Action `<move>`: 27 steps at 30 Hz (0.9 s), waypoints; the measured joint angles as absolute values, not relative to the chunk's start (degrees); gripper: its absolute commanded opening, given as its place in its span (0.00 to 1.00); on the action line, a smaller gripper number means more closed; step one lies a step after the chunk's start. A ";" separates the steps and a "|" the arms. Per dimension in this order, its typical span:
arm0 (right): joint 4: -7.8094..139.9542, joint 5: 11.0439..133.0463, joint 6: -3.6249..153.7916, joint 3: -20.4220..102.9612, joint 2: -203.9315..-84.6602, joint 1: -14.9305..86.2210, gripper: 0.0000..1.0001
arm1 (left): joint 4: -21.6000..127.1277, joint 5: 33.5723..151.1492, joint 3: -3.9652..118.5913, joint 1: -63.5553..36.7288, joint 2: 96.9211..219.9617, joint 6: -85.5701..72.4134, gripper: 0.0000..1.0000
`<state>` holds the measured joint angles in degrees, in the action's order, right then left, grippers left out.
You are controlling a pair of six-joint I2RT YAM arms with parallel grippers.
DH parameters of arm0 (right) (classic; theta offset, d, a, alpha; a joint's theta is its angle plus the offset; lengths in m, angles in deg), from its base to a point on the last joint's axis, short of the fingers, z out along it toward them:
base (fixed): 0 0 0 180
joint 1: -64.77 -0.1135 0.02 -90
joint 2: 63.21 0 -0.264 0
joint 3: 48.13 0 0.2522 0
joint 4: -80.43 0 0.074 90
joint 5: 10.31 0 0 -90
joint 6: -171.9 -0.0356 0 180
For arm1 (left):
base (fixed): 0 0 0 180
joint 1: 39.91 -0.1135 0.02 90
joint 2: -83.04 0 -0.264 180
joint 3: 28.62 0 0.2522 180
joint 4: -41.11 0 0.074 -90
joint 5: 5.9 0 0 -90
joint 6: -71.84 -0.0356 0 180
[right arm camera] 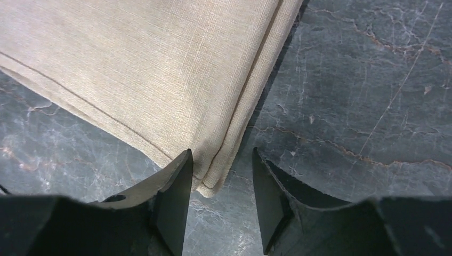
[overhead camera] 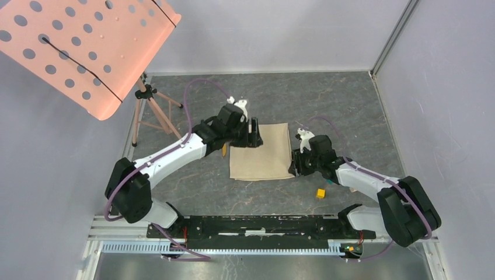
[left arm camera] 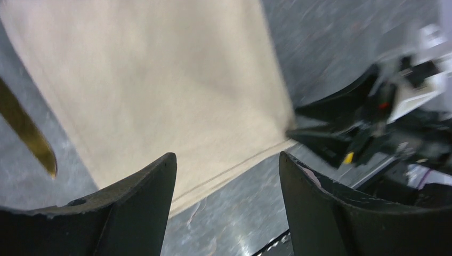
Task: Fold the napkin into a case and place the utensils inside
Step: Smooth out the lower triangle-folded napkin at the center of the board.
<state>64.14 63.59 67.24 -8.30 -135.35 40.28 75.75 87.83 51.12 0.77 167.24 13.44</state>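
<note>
My left fingers (left arm camera: 152, 186) hang wide open over the edge of the napkin (left arm camera: 160, 80), holding nothing; my right fingers (right arm camera: 176, 186) stand open at its corner, empty.

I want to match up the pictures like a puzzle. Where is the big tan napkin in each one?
Top view: the napkin lies in the middle, between the two arms.
Left wrist: the napkin fills the upper left and middle.
Right wrist: the napkin covers the upper left, its corner near the bottom centre.
Shared landmark: the grey marbled table under it in all three.
</note>
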 measured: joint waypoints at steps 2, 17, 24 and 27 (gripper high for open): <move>63.60 66.78 67.26 -8.08 -135.40 38.58 0.45 | 75.99 87.87 47.27 0.77 166.54 14.03 0.76; 60.41 81.07 68.38 -7.25 -134.70 35.25 0.00 | 75.69 85.25 41.17 -1.04 153.58 14.81 0.75; 54.99 86.23 68.25 -8.04 -130.59 37.13 0.24 | 70.42 89.77 40.26 -6.94 161.58 16.96 0.75; 54.72 85.20 68.82 -8.06 -129.56 38.40 0.38 | 68.50 90.75 40.74 -8.54 166.41 17.33 0.73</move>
<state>54.72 85.20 68.82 -8.06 -129.56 38.40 68.50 90.75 40.74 -8.54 166.41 17.33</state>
